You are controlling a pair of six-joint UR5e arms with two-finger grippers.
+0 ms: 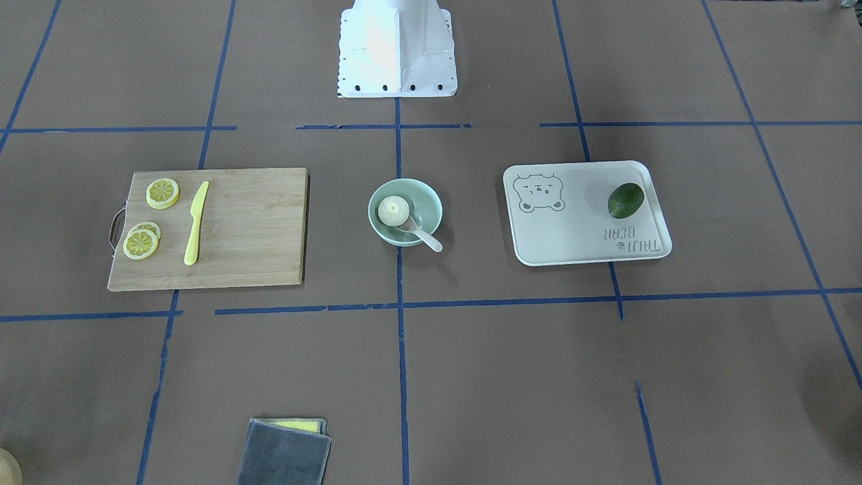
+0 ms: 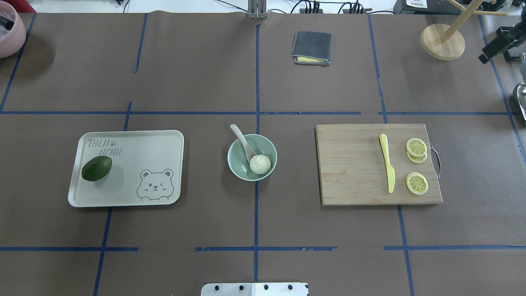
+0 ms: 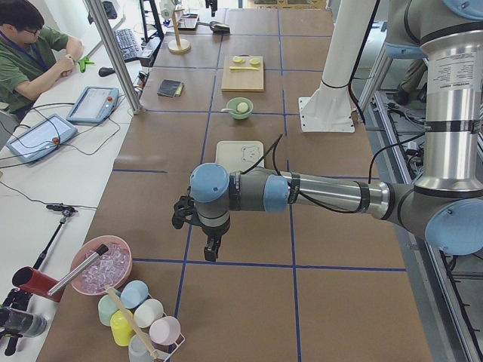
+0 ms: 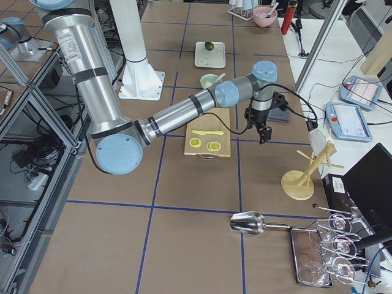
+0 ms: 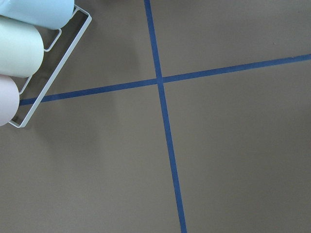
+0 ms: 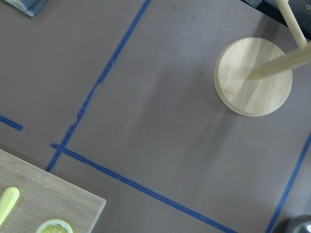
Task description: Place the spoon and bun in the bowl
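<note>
The pale green bowl (image 2: 239,165) sits mid-table. The white bun (image 2: 260,164) lies inside it, and the spoon's (image 2: 240,137) scoop is down in the bowl against the bun, its handle leaning out over the rim on the side away from the robot. On the robot's left, a light tray (image 2: 135,144) printed "TAIJI BEAR" with a drawn bear face holds a dark avocado (image 2: 96,168). On its right, a wooden board (image 2: 353,164) carries a yellow knife (image 2: 387,166) and lemon slices (image 2: 416,183). The left claw (image 3: 211,250) and right claw (image 4: 263,135) hang over bare table, well apart from the bowl. Their opening cannot be told.
</note>
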